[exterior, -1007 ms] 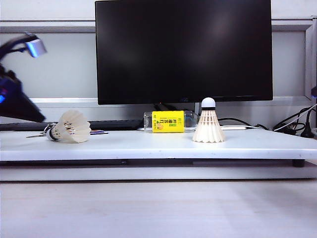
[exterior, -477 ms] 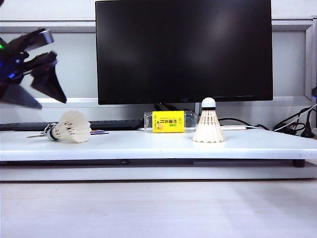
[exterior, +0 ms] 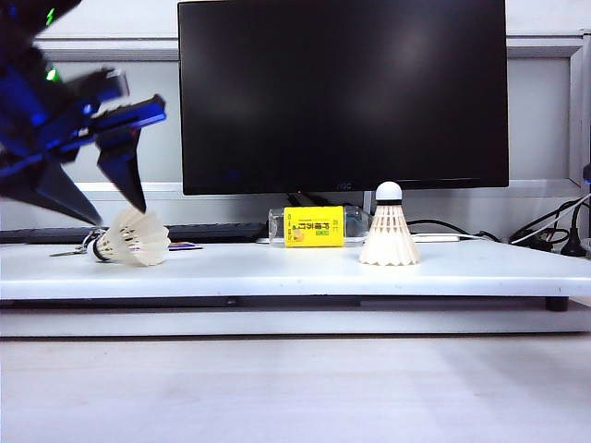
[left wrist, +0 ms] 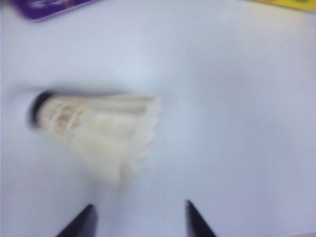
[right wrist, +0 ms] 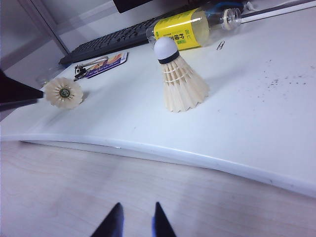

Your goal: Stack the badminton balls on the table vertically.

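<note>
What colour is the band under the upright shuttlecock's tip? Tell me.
Black, under the white tip of the upright shuttlecock; clearest in the right wrist view.

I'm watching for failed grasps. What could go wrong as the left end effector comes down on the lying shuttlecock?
1. The lying shuttlecock rests on its round skirt, so a touch from the open left end effector could roll it away.
2. Its feathers look thin and may get crushed.
3. Keys lie beside it and could be snagged.
The right end effector hangs apart, off the table.

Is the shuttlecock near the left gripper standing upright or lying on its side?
Lying on its side: the shuttlecock rests on the table, skirt sideways.
</note>
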